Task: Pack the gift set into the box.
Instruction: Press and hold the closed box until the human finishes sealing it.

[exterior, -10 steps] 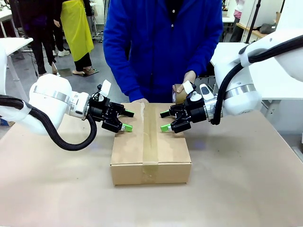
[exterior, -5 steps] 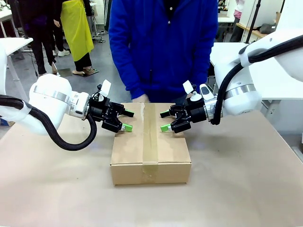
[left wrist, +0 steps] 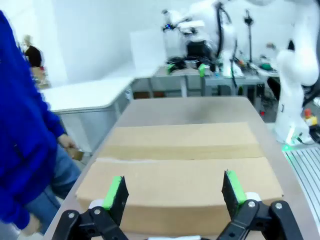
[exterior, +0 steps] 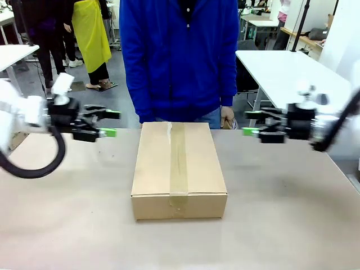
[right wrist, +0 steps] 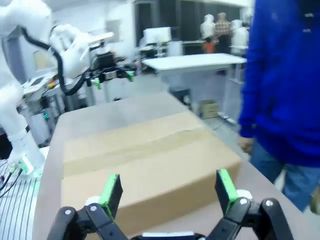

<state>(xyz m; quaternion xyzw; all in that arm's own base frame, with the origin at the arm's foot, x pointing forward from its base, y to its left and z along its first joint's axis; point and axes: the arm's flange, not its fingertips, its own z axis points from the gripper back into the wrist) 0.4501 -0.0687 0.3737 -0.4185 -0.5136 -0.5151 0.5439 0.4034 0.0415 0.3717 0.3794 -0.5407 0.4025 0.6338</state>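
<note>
The box (exterior: 179, 169) sits in the middle of the tabletop (exterior: 292, 225), its far end toward the tabletop's far edge. All flaps are down, and a strip of clear tape (exterior: 178, 160) runs along the top seam and over the near face. The gift set cannot be seen; judged from the sealed lid, it is presumably inside and the packing looks finished.

Change noted: half a second ago both grippers hung close over the box top, one on each side of the seam. Both have now drawn back outward. The left gripper (exterior: 108, 123) stands well off the box's left side, toward the tabletop's left edge; the right gripper (exterior: 252, 122) stands well off its right side, toward the right edge. Both arms show motion blur, so the retreat appears to be under way. The person's hand (exterior: 227, 117), which was at the box's far end, has also moved away, and the other hand now hangs at the tabletop's far edge, beside the box's far right corner.

Fingers: the left wrist view shows the left gripper's fingers (left wrist: 116, 194) spread wide, with nothing between them, the box lying beyond. The right wrist view shows the right gripper's fingers (right wrist: 225, 189) equally spread and empty. Neither touches the box.

Judgement: release and withdrawal after sealing; no further contact seems called for.
</note>
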